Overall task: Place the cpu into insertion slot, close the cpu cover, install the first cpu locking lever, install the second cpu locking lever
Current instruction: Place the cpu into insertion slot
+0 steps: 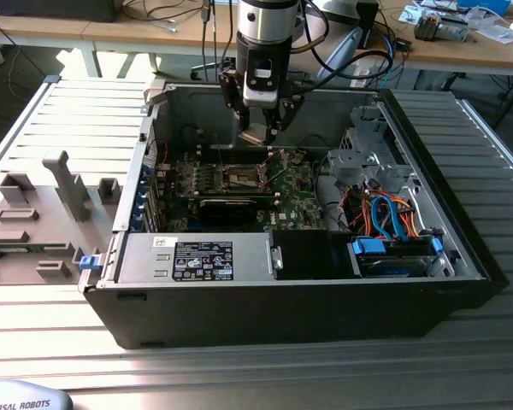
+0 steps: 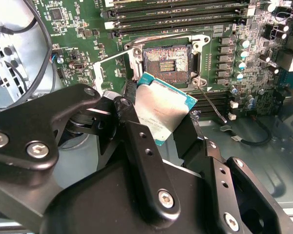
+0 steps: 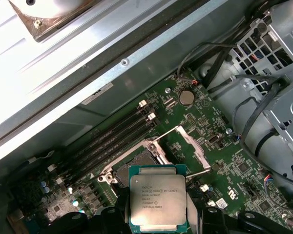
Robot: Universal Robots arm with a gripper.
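My gripper (image 1: 261, 130) hangs inside the open computer case, shut on the cpu (image 1: 255, 135). In both wrist views the cpu (image 2: 161, 109) (image 3: 157, 200) is a square chip with a silver-grey top and a green rim, clamped by its edges between two black fingers (image 2: 126, 114). It is held tilted in the air a little above the insertion slot (image 2: 167, 61) (image 3: 136, 163), not touching it. The slot's dark centre lies bare on the green board (image 1: 295, 201). The cpu cover (image 3: 193, 148) stands swung up beside the slot. A thin wire lever (image 2: 212, 103) juts out near the slot's corner.
Long black memory slots (image 3: 112, 141) run beside the socket. A black card (image 1: 231, 205) lies nearer the case front. A metal drive cage (image 1: 368, 158) with orange and blue cables (image 1: 385, 213) stands toward the exterior view's right. Grey fixtures (image 1: 34, 222) rest on the table outside the case.
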